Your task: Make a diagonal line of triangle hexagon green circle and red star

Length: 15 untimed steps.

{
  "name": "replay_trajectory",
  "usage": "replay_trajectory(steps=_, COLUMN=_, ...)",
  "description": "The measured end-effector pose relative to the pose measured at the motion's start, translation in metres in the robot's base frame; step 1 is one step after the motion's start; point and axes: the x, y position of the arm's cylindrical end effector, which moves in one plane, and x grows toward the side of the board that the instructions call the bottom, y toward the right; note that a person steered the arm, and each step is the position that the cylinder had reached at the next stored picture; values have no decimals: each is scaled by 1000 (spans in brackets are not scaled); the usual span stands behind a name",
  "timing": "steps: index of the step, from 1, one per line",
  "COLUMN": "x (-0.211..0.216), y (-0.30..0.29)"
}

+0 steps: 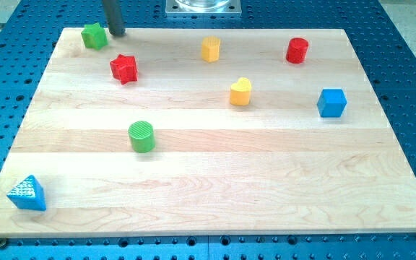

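as the board lies in the camera view, my tip (pixel 116 32) stands at the view's top left, just beside the right flank of the green star (pixel 94 35); whether the two touch cannot be told. the tool is a plain dark rod with no jaws, holding nothing.

item 1: wooden board (pixel 215 195), pale, made of lengthwise strips, resting on a blue perforated table (pixel 403 43). no brand, label or writing can be read on any item.

item 2: blue triangle (pixel 27 193), at the board's bottom left corner, well apart from all other blocks.

item 3: green circle (pixel 141 136), an upright cylinder, left of the board's middle, up and to the right of the triangle.

item 4: red star (pixel 123 68), above the green circle and slightly left of it, just below and right of the green star.

item 5: yellow hexagon (pixel 210 49), near the top edge, about the middle of the board's width.

item 6: yellow heart (pixel 240 92), below and right of the hexagon.

item 7: red cylinder (pixel 297 50), upright, near the top edge toward the view's right.

item 8: blue cube (pixel 331 102), at the view's right, below and right of the red cylinder.

item 9: grey metal mount (pixel 203 7), at the view's top centre, beyond the board's far edge.
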Motion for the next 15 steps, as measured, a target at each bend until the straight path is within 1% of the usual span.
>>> replay_trajectory(steps=1, x=1, y=45)
replay_trajectory(steps=2, x=1, y=128)
replay_trajectory(steps=3, x=31, y=188)
replay_trajectory(steps=4, x=50, y=214)
replay_trajectory(steps=5, x=101, y=202)
replay_trajectory(steps=6, x=56, y=122)
replay_trajectory(steps=7, x=96, y=44)
replay_trajectory(steps=8, x=99, y=-22)
replay_trajectory(steps=9, x=130, y=-15)
replay_trajectory(steps=10, x=138, y=34)
replay_trajectory(steps=11, x=131, y=140)
replay_trajectory(steps=12, x=128, y=120)
replay_trajectory(steps=13, x=98, y=121)
replay_trajectory(steps=14, x=128, y=145)
replay_trajectory(steps=15, x=145, y=191)
